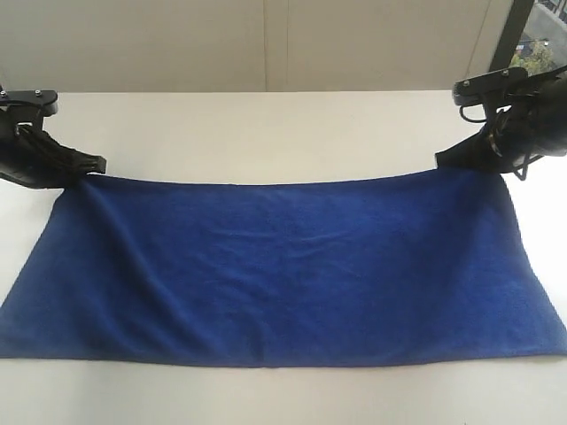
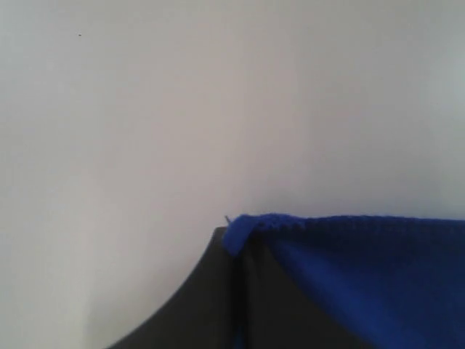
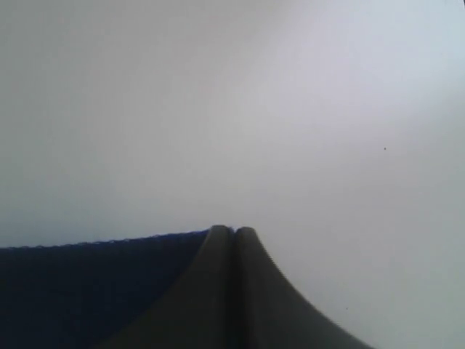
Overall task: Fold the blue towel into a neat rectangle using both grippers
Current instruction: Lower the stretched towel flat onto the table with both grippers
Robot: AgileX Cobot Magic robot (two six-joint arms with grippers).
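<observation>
The blue towel point(image 1: 283, 266) lies spread out flat and wide on the white table point(image 1: 266, 133), its long edges running left to right. My left gripper point(image 1: 99, 165) is at the towel's far left corner and is shut on it. In the left wrist view that blue corner point(image 2: 240, 227) folds over the closed fingertips of the left gripper point(image 2: 234, 236). My right gripper point(image 1: 440, 160) is shut at the far right corner. In the right wrist view the jaws of the right gripper point(image 3: 233, 231) are pressed together, with the towel's edge point(image 3: 87, 283) running right up to them.
A pale wall point(image 1: 266, 44) rises behind the table's far edge. A window strip point(image 1: 536, 40) shows at the top right. Bare table surface lies beyond the towel and in a narrow band point(image 1: 283, 394) along the front.
</observation>
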